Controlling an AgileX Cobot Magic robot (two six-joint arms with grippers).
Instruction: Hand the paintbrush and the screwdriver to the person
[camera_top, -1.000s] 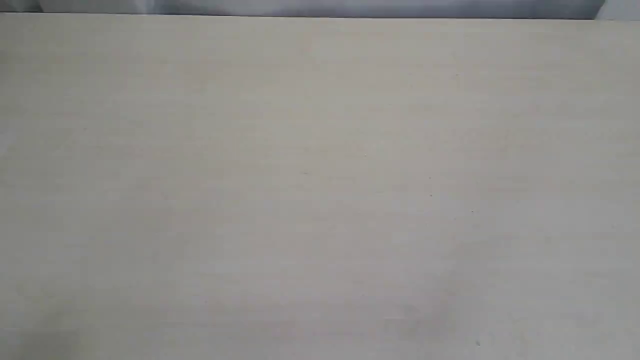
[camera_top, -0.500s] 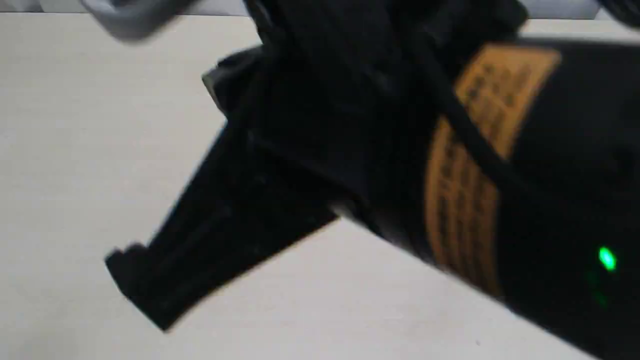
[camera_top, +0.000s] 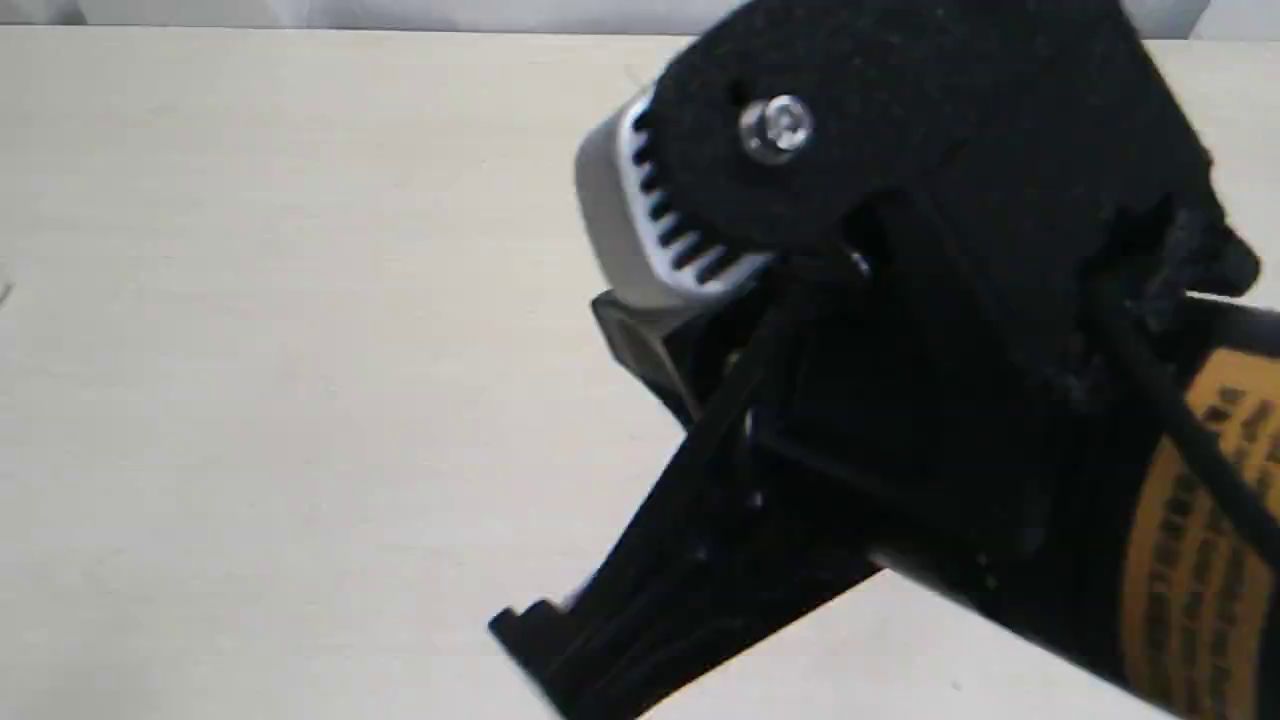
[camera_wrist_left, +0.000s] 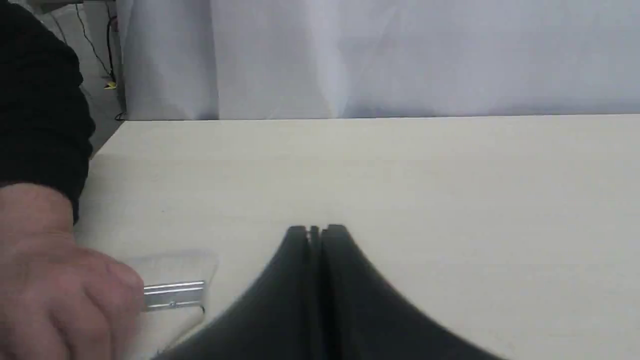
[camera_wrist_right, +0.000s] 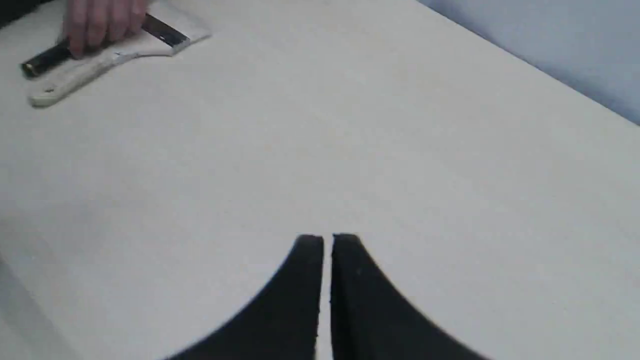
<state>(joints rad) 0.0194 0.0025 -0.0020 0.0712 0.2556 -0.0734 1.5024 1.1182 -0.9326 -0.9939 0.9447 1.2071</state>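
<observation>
right arm (camera_top: 930, 420) swung deeper into view. left tool (camera_wrist_left: 316, 229), right tool (camera_wrist_right: 326, 239) closed, empty. paintbrush (camera_wrist_right: 75, 75), screwdriver (camera_wrist_right: 45, 62) on counter (camera_wrist_right: 400, 150) under person's hand (camera_wrist_right: 102, 20); I judge handover done.

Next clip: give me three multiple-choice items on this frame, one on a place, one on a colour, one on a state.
1. The paintbrush lies: A in a gripper; B on the table under the person's hand; C off the table.
2. The person's sleeve is: A black; B white; C red.
3. The left gripper is: A wide open; B shut on a tool; C shut, empty.
B, fingers rest on it; A, seen in the left wrist view; C, jaws meet with nothing between.
</observation>
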